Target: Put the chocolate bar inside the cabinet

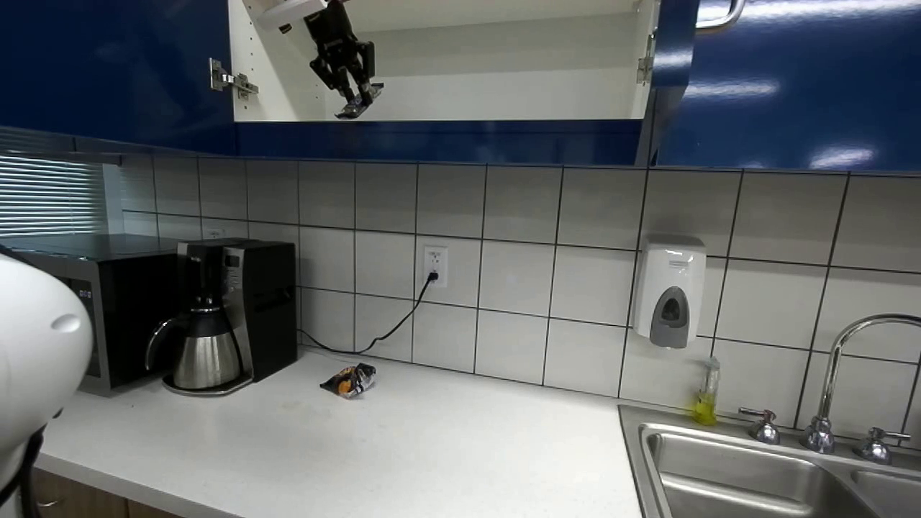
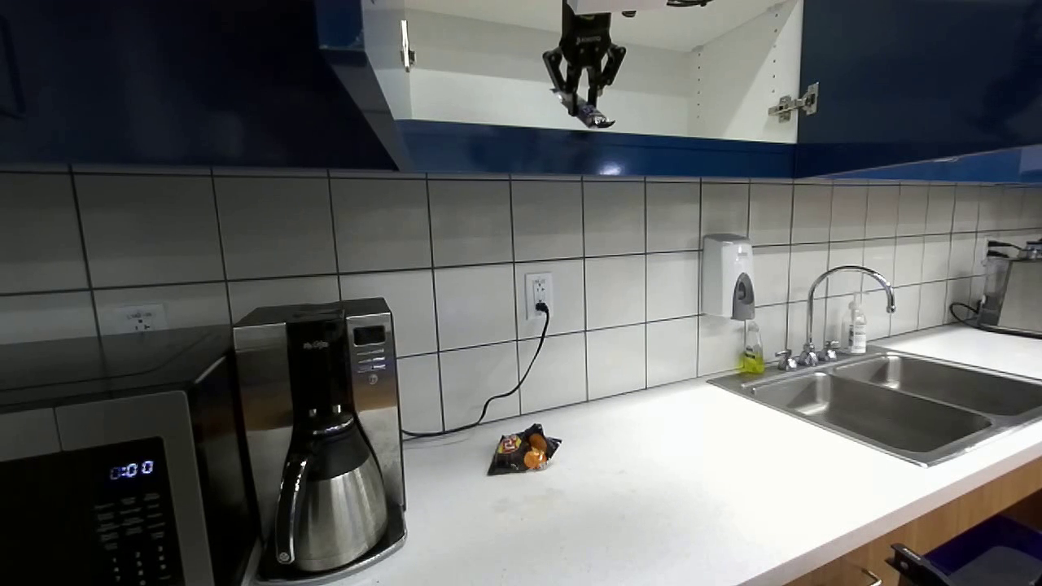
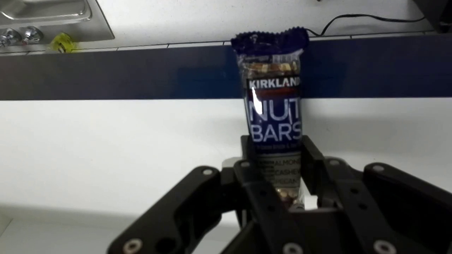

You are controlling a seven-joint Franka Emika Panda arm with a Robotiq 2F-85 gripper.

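The hand (image 3: 275, 151) holds the nut bar (image 3: 274, 114) by its two long sides, above the blue lower edge of the opened cabinet (image 1: 439, 139), and a small packet (image 2: 525, 452) is lying on the counter (image 2: 651, 488).

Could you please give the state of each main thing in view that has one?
Flat nut bar in blue plastic: wrapped, held.
Black two-fingered gripper: closed on the bar.
Glossy dark blue wall cabinet: open.
Small black and orange packet: crumpled, lying down.
Steel carafe with black handle: upright.
Black and steel microwave: display lit.
Thin black cord: plugged into a white wall outlet.
Clear bottle of yellow liquid: upright, partly filled.
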